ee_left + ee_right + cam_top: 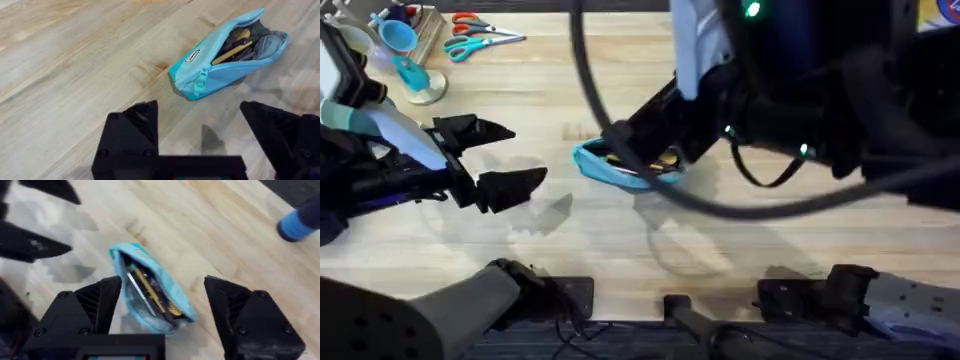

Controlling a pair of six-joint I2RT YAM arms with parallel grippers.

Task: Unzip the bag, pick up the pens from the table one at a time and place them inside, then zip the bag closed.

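The light blue bag (220, 65) lies on the table (75, 75) with its zipper open. The pens sit inside it: a tan one (231, 50) beside grey shapes in the left wrist view, a silver one (136, 286) and a yellowish one (154, 294) in the right wrist view. My right gripper (162, 284) hangs open well above the bag (150, 280), one finger on each side, holding nothing. My left gripper (492, 158) is open and empty, a short way left of the bag (620, 168). In the overhead view my right arm (665, 115) covers part of the bag.
Orange-handled scissors (480, 38) and a blue cup-like holder (398, 35) stand at the far left corner. The right arm's cable (582, 80) loops over the middle. Bare wood lies in front of the bag (620, 240).
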